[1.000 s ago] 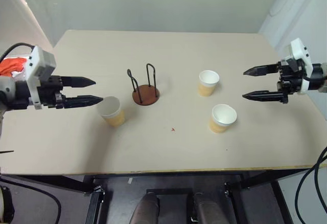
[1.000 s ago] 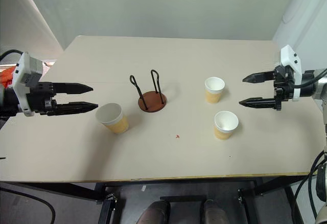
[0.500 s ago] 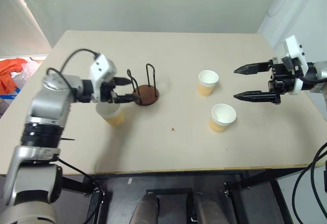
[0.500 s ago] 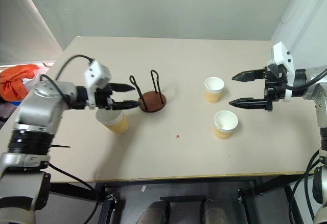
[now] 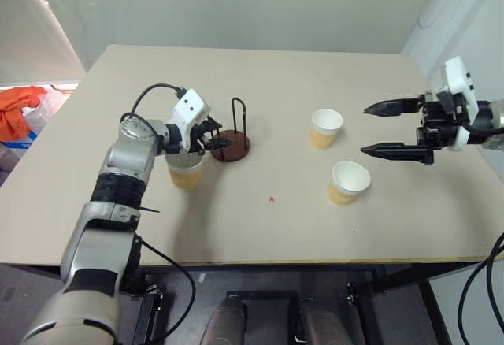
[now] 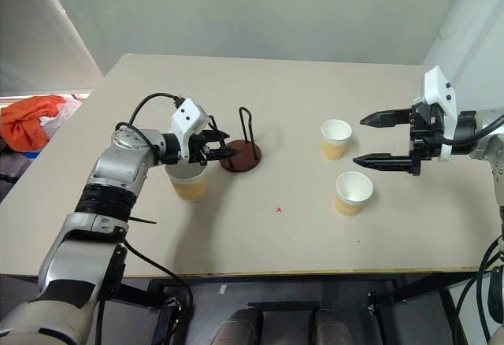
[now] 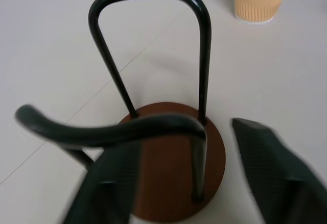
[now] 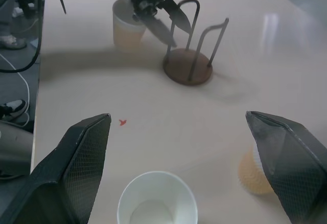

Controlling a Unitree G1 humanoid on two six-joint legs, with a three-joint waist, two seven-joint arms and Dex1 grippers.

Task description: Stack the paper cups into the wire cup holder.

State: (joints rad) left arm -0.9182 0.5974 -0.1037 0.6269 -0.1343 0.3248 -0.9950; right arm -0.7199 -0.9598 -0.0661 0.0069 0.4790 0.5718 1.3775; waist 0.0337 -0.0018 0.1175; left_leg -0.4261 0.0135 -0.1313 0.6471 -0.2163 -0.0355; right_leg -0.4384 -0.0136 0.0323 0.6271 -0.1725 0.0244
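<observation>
You see a big pale table point(image 5: 260, 235). A tiny red mark point(image 5: 271, 199) sits on it. An orange cloth point(image 6: 31, 120) lies beside the table.

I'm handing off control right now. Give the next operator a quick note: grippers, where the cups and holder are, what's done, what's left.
Left gripper: at the near wire loop of the wire cup holder, fingers either side of it, holding no cup.
Right gripper: open, empty, hovering just beyond the two right-hand cups.
Paper cups: one under the left wrist, two on the right; all upright on the table.
Done: nothing stacked. Left: all three cups.
</observation>
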